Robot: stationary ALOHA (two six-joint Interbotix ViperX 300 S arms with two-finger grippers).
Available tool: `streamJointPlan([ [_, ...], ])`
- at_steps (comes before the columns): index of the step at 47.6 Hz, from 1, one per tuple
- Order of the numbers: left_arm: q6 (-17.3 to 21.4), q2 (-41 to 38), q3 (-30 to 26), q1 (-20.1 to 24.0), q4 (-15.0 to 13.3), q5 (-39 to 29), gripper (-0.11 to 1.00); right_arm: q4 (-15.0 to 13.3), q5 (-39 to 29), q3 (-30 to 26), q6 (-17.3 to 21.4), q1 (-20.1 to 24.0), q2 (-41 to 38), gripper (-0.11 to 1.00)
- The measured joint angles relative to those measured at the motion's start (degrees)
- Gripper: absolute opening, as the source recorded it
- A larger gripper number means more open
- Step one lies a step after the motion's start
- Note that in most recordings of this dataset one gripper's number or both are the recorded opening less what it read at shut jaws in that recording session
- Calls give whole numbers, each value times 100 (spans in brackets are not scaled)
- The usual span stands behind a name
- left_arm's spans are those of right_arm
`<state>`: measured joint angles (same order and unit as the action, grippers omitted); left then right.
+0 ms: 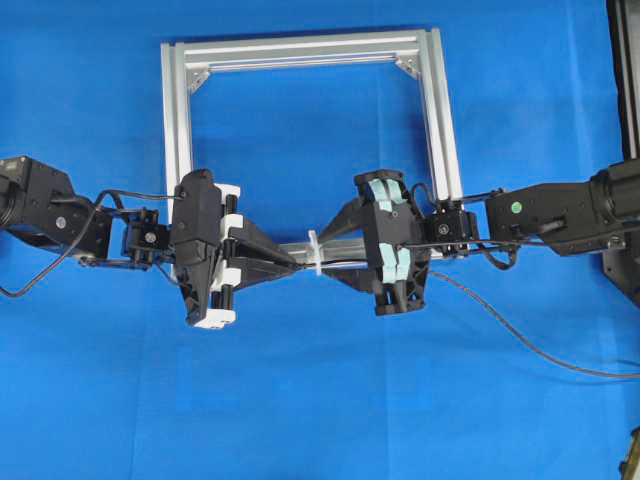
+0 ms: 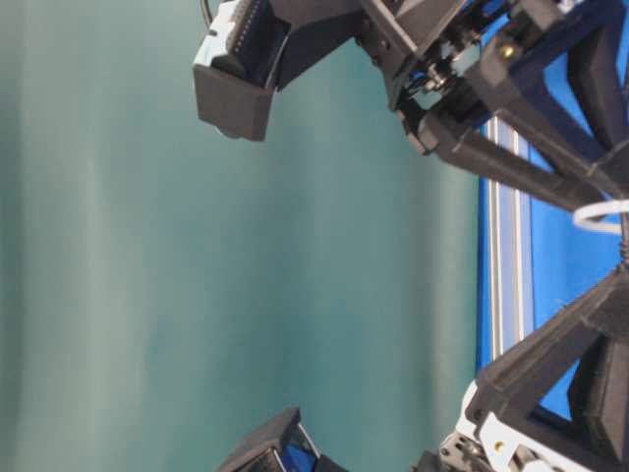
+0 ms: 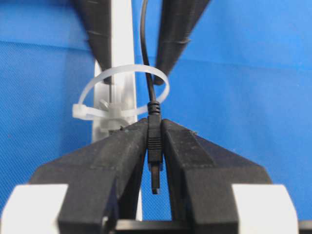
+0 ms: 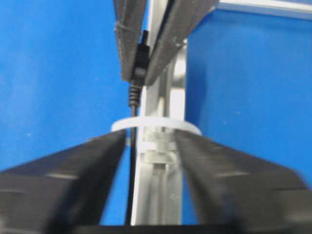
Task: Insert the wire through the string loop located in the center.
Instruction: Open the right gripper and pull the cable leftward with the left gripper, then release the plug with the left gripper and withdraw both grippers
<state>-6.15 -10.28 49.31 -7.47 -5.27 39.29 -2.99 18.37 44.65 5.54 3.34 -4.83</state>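
The white string loop [image 1: 314, 255] stands on the front bar of the silver frame [image 1: 300, 48]. The black wire [image 1: 520, 330] comes in from the right and passes through the loop [image 3: 122, 92]. My left gripper [image 1: 300, 263] is shut on the wire's plug tip [image 3: 154, 141] just left of the loop; it also shows in the left wrist view [image 3: 154, 126]. My right gripper [image 1: 328, 258] is open just right of the loop. In the right wrist view it [image 4: 152, 139] straddles the wire [image 4: 131, 185] and the frame bar without gripping. The loop [image 4: 156, 124] sits at its fingertips.
The frame's other three bars stand behind both arms on the blue cloth. The slack wire trails over the cloth to the right edge. A black stand [image 1: 625, 140] sits at the far right. In the table-level view the loop [image 2: 600, 216] shows between both grippers.
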Motion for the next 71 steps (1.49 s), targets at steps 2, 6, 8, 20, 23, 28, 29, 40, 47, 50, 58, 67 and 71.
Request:
streamJointPlan([
  [2, -9, 0, 0, 0, 0, 0, 8, 9, -9, 0, 9, 0, 0, 70],
  [6, 0, 0, 0, 0, 0, 0, 8, 9, -35, 0, 9, 9, 0, 90],
  [8, -9, 0, 0, 0, 0, 0, 8, 0, -62, 0, 0, 9, 0, 96],
  [20, 0, 0, 0, 0, 9, 0, 8, 0, -132, 0, 0, -18, 0, 97],
  [23, 0, 0, 0, 0, 9, 0, 8, 0, -132, 0, 0, -18, 0, 97],
  [28, 0, 0, 0, 0, 9, 0, 8, 9, -132, -9, 0, -9, 0, 97],
  [29, -9, 0, 9, 0, 0, 0, 8, 0, -132, 0, 0, -9, 0, 97],
  [40, -9, 211, 299, 0, 9, 0, 8, 0, -141, 0, -9, -18, 0, 97],
  [47, 0, 492, 606, 0, 9, 0, 8, 0, -141, 0, -9, -18, 0, 97],
  [50, 0, 633, 773, 0, 0, 0, 8, 0, -141, 0, 0, -9, 0, 97],
  [58, -9, 1046, 1292, -18, 9, 0, 8, 9, -237, 0, -9, -9, 9, 97],
  [67, -193, 1608, 1881, -70, 0, 9, 8, 0, -316, 0, -9, -9, 35, 97],
  [71, -281, 1872, 2171, -105, 0, 9, 8, 0, -316, 0, -9, -9, 35, 97],
])
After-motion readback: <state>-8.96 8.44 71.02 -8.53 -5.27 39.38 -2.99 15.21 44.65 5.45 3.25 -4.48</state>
